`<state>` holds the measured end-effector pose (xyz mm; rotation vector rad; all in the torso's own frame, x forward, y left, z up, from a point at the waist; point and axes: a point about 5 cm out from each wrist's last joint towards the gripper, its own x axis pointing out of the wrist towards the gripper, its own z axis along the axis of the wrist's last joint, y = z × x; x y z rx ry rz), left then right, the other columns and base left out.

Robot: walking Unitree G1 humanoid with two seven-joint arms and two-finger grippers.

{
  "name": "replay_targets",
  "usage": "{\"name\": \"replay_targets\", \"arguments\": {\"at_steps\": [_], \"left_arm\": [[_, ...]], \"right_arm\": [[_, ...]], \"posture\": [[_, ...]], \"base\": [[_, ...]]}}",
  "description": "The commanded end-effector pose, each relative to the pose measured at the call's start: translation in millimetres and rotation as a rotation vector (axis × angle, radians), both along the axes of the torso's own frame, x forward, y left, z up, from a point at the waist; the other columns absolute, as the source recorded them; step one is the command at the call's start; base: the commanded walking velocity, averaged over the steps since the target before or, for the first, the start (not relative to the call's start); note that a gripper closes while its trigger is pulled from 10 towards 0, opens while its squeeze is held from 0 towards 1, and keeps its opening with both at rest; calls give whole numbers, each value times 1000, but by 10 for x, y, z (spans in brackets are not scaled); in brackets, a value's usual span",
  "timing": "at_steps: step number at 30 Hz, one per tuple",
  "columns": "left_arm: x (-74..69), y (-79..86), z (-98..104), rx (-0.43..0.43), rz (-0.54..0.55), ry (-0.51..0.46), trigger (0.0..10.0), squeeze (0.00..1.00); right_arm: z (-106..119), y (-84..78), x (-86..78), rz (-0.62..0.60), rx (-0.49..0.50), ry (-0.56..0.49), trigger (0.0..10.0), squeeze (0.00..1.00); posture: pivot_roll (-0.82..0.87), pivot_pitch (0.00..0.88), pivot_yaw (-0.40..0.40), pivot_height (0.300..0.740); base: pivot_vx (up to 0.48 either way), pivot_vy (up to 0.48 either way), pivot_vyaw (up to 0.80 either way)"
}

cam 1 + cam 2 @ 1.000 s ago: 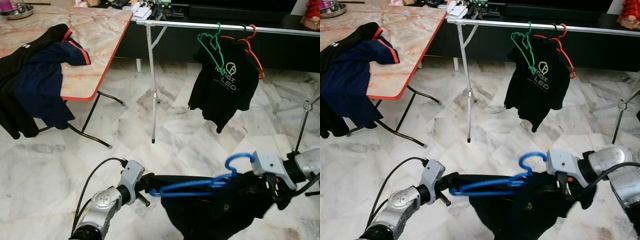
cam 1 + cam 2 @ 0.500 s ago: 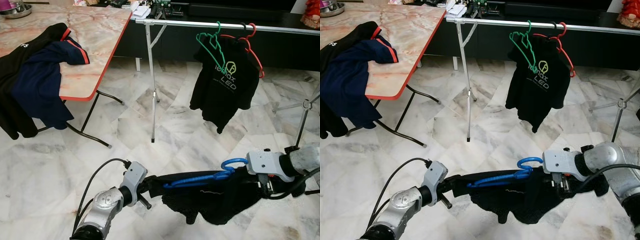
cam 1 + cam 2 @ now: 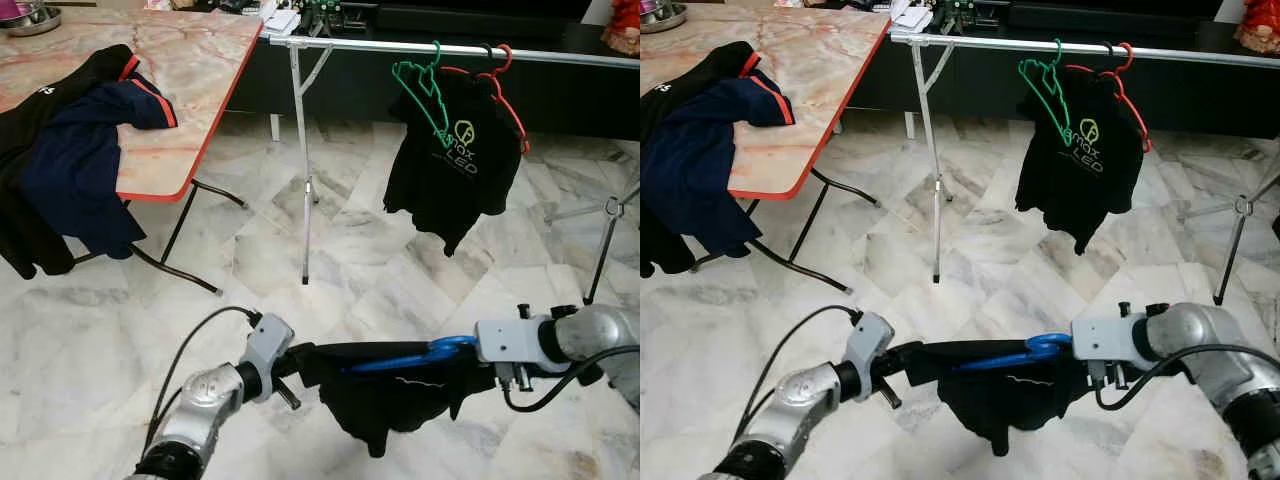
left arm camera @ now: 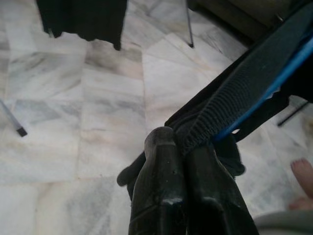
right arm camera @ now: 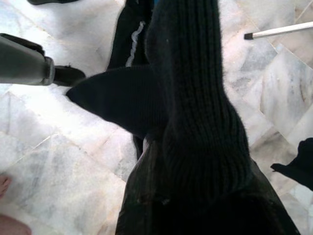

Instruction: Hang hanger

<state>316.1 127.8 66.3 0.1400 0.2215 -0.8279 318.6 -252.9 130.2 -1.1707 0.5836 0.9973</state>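
Change since a second ago: blue hanger (image 3: 405, 358) has tipped from hook-up to nearly flat, its hook now low beside the right wrist; black shirt (image 3: 385, 405) on it has bunched shorter; both arms sit a little closer together
Left gripper (image 4: 182, 149): fingers pressed together, pinching the ribbed edge of the black shirt with the blue hanger's end right at the fingertips; at 7 o'clock in the head views
Right gripper (image 5: 188, 139): at 4 o'clock; its fingers are buried under dark ribbed cloth, so I cannot tell whether they are spread or closed
Task thing: blue hanger with black shirt stretched level between the two grippers, high over the marble floor (image 3: 350, 260), well apart from the rail (image 3: 440, 50)
Rail: silver bar across 12 to 2 o'clock; green hanger (image 3: 420, 88) and red hanger (image 3: 505, 85) with a printed black shirt (image 3: 455, 165) already on it; bare bar at 12 o'clock
Table (image 3: 190, 90): 10 o'clock, dark clothes (image 3: 70, 165) draped over its edge
Risk 1: hook lies flat, so it could miss or knock the rail unless turned upright before the lift
Risk 2: left grip looks to be more on cloth than on plastic; a pull could slide the shirt off the hanger's shoulder
Risk 3: a landing near 1 o'clock could tangle with the green hanger
Risk 4: drooping hem could drag or snag on the rail's leg (image 3: 305, 190) during the approach
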Motion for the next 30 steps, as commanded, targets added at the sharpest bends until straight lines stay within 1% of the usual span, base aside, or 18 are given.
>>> {"name": "replay_targets", "arguments": {"at_steps": [1,5,7,8,10,11,13,14,16,17,18,19,20,21,25,28,29,30], "left_arm": [[12,88,81,8,-11,-3,0,0],[-15,42,181,4,-80,-10,0,0],[-53,23,238,10,-129,-7,0,0],[-82,11,292,8,-160,-5,0,0],[-93,7,312,5,-170,-3,0,0],[-119,-4,353,0,-196,5,0,0],[-149,-16,389,0,-223,11,0,0],[-170,-29,426,7,-246,7,0,0],[-187,-43,466,8,-260,3,0,0],[-191,-55,490,5,-265,-1,0,0],[-191,-55,490,5,-265,-1,0,0],[-198,-65,507,4,-271,1,0,0],[-206,-72,517,5,-277,4,0,0],[-221,-96,539,4,-291,5,0,0],[-274,-156,614,-9,-320,14,0,0],[-327,-250,696,-40,-364,6,0,0],[-374,-316,731,-60,-400,7,0,0],[-389,-336,738,-65,-411,8,0,0]], "right_arm": [[-126,-122,-56,-55,-63,29,0,0],[-192,-43,-38,-75,-10,15,0,0],[-239,20,-19,-89,16,-8,0,0],[-288,93,-14,-92,43,-22,0,0],[-309,124,-18,-91,55,-22,0,0],[-346,193,-14,-112,100,-28,0,0],[-371,251,-2,-132,129,-43,0,0],[-402,301,16,-171,158,-61,0,0],[-431,350,22,-186,168,-74,0,0],[-452,398,12,-177,176,-71,0,0],[-452,398,12,-177,176,-71,0,0],[-476,473,-9,-177,221,-47,0,0],[-491,511,-20,-175,237,-36,0,0],[-520,571,-31,-172,251,-28,0,0],[-555,645,-16,-206,273,-41,0,0],[-592,760,0,-240,316,-41,0,0],[-613,844,-2,-242,339,-36,0,0],[-617,870,-2,-242,345,-37,0,0]], "posture": [[-108,233,-36,740],[-103,238,-33,740],[-101,238,-33,740],[-95,241,-31,740],[-95,241,-31,740],[-91,241,-31,740],[-91,241,-30,740],[-86,241,-27,740],[-85,241,-26,740],[-80,241,-23,740],[-80,241,-23,740],[-81,240,-23,740],[-83,240,-23,740],[-84,239,-24,740],[-82,237,-25,740],[-76,234,-21,740],[-69,232,-19,740],[-69,232,-19,740]], "base": [[0,0,0],[0,0,0],[0,0,0],[0,0,0],[0,0,0],[0,0,0],[0,0,0],[0,0,0],[0,0,0],[0,0,0],[0,0,0],[0,0,0],[0,0,0],[0,0,0],[0,0,0],[0,0,0],[0,0,0],[0,0,0]]}}
